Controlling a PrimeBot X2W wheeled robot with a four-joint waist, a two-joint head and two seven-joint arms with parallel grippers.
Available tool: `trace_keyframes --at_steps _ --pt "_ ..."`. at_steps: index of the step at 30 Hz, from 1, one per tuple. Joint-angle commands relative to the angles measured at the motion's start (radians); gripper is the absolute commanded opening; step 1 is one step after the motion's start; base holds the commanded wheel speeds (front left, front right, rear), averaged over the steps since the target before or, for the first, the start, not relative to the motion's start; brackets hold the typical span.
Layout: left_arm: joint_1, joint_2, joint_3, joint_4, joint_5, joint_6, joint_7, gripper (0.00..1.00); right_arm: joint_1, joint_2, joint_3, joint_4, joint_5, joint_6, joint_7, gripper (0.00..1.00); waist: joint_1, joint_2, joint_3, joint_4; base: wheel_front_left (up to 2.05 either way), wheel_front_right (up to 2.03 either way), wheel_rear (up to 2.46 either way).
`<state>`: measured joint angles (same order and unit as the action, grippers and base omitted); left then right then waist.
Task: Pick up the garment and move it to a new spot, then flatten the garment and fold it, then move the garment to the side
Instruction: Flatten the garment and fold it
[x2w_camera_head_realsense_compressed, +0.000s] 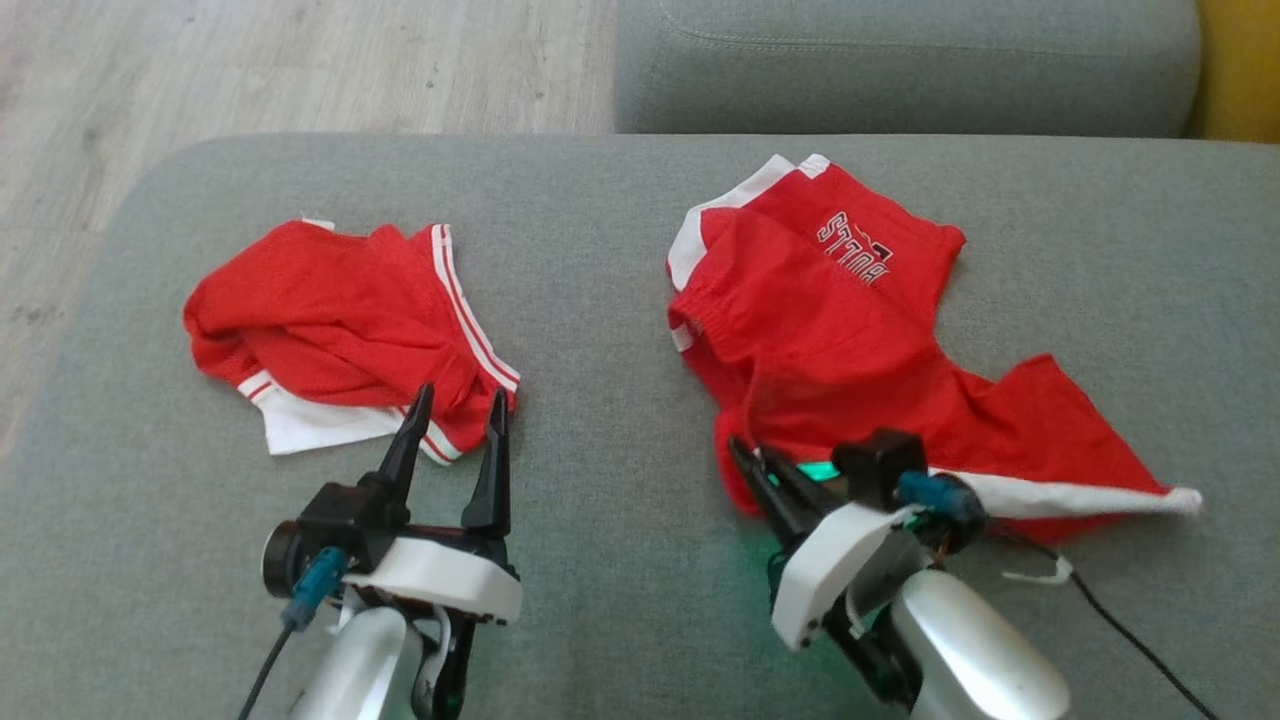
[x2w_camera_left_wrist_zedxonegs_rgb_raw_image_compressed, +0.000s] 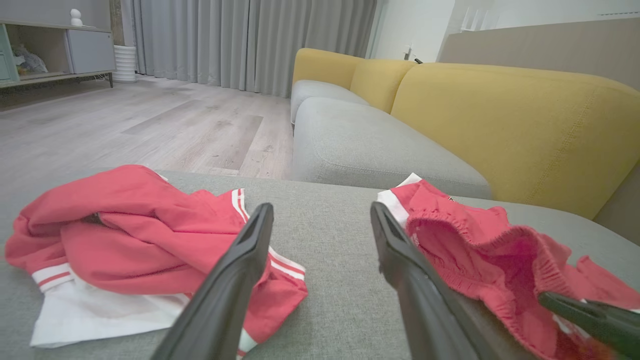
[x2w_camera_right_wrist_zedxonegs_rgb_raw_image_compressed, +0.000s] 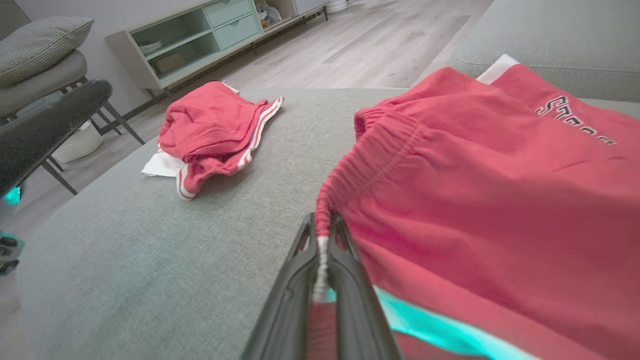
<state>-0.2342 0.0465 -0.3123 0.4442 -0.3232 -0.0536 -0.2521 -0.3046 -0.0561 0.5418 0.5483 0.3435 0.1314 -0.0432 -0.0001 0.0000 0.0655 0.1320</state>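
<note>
Both my right fingers (x2w_camera_right_wrist_zedxonegs_rgb_raw_image_compressed: 295, 292) pinch the elastic waistband (x2w_camera_right_wrist_zedxonegs_rgb_raw_image_compressed: 372, 150) of the limp red lettered shorts (x2w_camera_head_realsense_compressed: 830, 330); left fingers (x2w_camera_head_realsense_compressed: 408, 440) apart, empty. Light, floppy cloth, I judge: thick hem holds best.

Centre lane: bare sofa seat (x2w_camera_head_realsense_compressed: 600, 330) between both garments; free passage.
Left block: striped red garment (x2w_camera_head_realsense_compressed: 330, 310), just ahead of left gripper (x2w_camera_head_realsense_compressed: 462, 393), fingers spread.
Right block: red Bulls shorts (x2w_camera_head_realsense_compressed: 830, 330), waistband pinched by right gripper (x2w_camera_head_realsense_compressed: 740, 452).
Near edge, right: black cable (x2w_camera_head_realsense_compressed: 1130, 640) across seat.

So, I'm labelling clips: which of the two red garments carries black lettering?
The spread-out red shorts on the robot's right; the bunched red garment on its left has white stripes.
</note>
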Motion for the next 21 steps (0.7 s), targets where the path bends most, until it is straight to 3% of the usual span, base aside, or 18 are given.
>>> trace_keyframes --at_steps 1,4,6,14,21 --pt "-0.017 0.004 0.04 -0.028 0.008 -0.003 -0.01 1.0 -0.005 0.006 0.022 -0.038 0.004 -0.001 0.0 0.0 0.0001 0.0 -0.003 0.002 0.0 0.0 0.0" --pt "-0.013 0.004 0.05 -0.026 0.014 -0.006 -0.01 1.0 0.013 0.006 0.054 -0.054 0.012 -0.001 0.006 0.0 0.0001 0.0 -0.008 0.004 0.0 0.0 0.0" --pt "-0.011 0.004 0.055 -0.025 0.017 -0.007 -0.01 1.0 0.019 0.006 0.078 -0.064 0.009 -0.001 0.005 1.0 0.0001 0.0 -0.013 0.004 0.0 0.0 0.0" --pt "0.001 0.004 0.078 -0.028 0.033 -0.01 -0.01 1.0 0.015 0.006 0.035 -0.134 0.033 -0.001 -0.055 1.0 0.0001 0.0 -0.042 -0.026 0.0 0.0 0.0" --pt "0.011 0.004 0.08 -0.052 0.035 -0.013 -0.01 1.0 0.049 0.006 -0.158 -0.228 -0.008 -0.001 -0.135 1.0 0.0001 0.0 -0.053 -0.063 0.0 0.0 0.0"
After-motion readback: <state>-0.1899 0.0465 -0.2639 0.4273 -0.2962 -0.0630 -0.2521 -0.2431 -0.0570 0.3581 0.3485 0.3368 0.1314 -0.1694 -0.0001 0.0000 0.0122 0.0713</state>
